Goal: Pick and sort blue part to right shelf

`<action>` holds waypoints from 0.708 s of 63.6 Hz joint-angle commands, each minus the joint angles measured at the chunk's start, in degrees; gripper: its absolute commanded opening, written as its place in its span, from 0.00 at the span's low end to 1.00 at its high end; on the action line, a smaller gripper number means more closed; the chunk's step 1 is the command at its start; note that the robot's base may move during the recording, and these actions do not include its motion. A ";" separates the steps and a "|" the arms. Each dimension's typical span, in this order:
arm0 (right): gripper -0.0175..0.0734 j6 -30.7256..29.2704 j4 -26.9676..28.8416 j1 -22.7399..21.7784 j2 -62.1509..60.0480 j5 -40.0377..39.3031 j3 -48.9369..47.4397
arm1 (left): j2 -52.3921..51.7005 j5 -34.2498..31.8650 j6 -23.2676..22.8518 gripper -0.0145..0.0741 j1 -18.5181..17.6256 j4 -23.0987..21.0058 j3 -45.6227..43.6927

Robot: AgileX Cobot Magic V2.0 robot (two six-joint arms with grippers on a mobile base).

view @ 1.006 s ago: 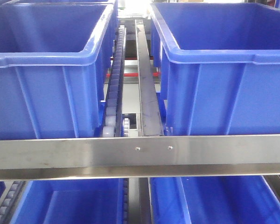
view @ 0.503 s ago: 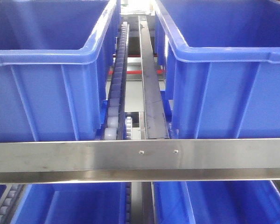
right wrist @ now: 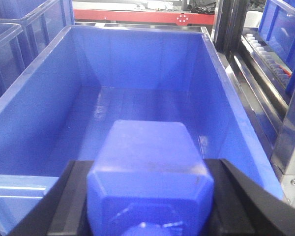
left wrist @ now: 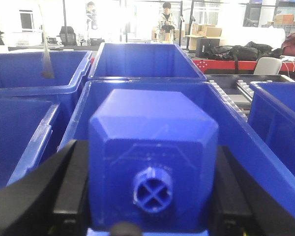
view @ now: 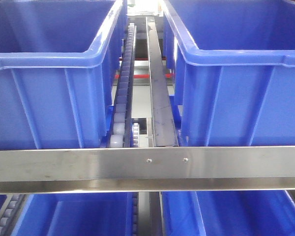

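A chunky blue part (left wrist: 152, 147) with bevelled edges and a round cross-shaped boss fills the left wrist view; my left gripper (left wrist: 150, 191) is shut on it, black fingers (left wrist: 76, 187) pressing both sides, above a blue bin (left wrist: 142, 61). A second blue part (right wrist: 150, 172) sits between the black fingers (right wrist: 71, 201) of my right gripper (right wrist: 147, 201), which is shut on it, held over the near rim of an empty blue bin (right wrist: 137, 64). Neither gripper shows in the front view.
In the front view two large blue bins (view: 49, 59) (view: 236, 59) stand on a roller shelf, split by a roller track (view: 124, 88) and a steel rail (view: 157, 88). A steel crossbar (view: 147, 167) runs across the front, with more blue bins (view: 73, 216) below. People stand far behind.
The front view shifted slightly between one second and half a second ago, the bins and crossbar sliding right and a little down; since then nothing has moved.
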 commanded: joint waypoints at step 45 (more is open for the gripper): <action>0.65 -0.17 -7.47 6.49 25.51 -15.46 -14.86 | 23.50 -11.58 0.05 0.54 -13.72 5.46 -7.89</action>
